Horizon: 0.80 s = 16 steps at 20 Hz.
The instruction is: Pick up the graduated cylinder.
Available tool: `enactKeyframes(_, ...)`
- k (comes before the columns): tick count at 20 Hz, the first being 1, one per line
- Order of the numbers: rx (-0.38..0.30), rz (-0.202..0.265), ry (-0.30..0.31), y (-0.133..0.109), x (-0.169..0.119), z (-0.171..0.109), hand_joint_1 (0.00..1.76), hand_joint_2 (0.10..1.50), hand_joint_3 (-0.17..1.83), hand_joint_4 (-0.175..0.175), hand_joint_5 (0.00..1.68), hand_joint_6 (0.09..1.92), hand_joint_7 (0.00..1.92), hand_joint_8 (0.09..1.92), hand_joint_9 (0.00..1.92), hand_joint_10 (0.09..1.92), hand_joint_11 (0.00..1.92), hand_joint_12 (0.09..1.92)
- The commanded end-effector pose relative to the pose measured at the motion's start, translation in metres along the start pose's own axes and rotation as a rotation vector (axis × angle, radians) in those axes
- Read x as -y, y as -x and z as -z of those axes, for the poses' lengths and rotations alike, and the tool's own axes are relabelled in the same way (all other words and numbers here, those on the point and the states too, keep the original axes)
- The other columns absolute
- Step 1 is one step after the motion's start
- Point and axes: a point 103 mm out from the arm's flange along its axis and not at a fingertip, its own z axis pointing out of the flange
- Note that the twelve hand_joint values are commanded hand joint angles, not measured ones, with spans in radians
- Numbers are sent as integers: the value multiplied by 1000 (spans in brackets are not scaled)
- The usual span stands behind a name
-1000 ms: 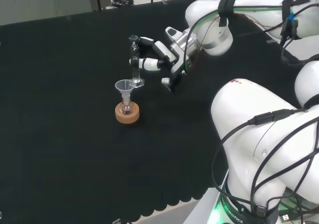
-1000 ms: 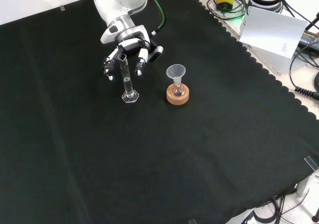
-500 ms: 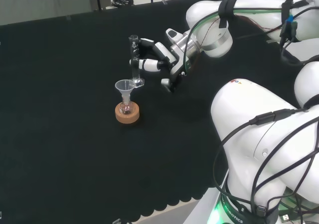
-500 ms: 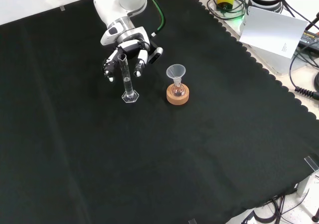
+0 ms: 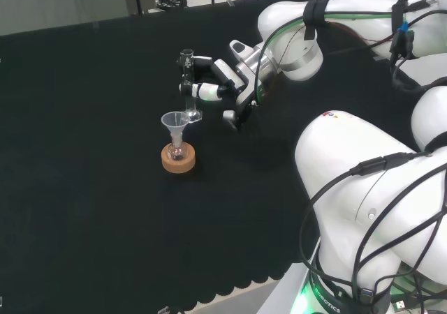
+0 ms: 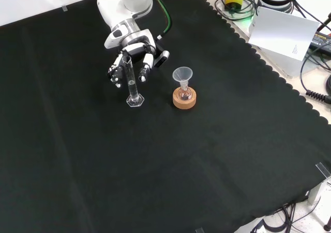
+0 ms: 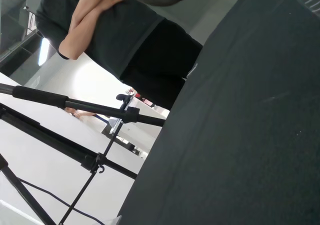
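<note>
Front view: one clear cylinder (image 6: 131, 83) stands upright on the black cloth (image 6: 170, 165), its base to the left of one cork stand (image 6: 184, 100). That stand bears one small flask (image 6: 183, 93) with one funnel (image 6: 182, 75) in its neck. The hand (image 6: 135, 57) sits at the cylinder's upper part, fingers (image 6: 144, 67) half curled on either side of the tube; whether they touch it I cannot tell. Head view: the cylinder (image 5: 187, 80) stands just behind the funnel (image 5: 175, 122), the hand (image 5: 222, 77) to its right.
</note>
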Motion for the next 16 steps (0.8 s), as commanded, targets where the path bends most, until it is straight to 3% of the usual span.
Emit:
enactKeyframes(1, 3, -2, 2, 0, 0, -1, 1076, 980, -175, 9, 623, 428, 603, 564, 769, 457, 434, 1264)
enactKeyframes(16, 15, -9, 17, -1, 0, 1, 1099, 1000, -175, 11, 631, 578, 642, 577, 846, 451, 533, 1231)
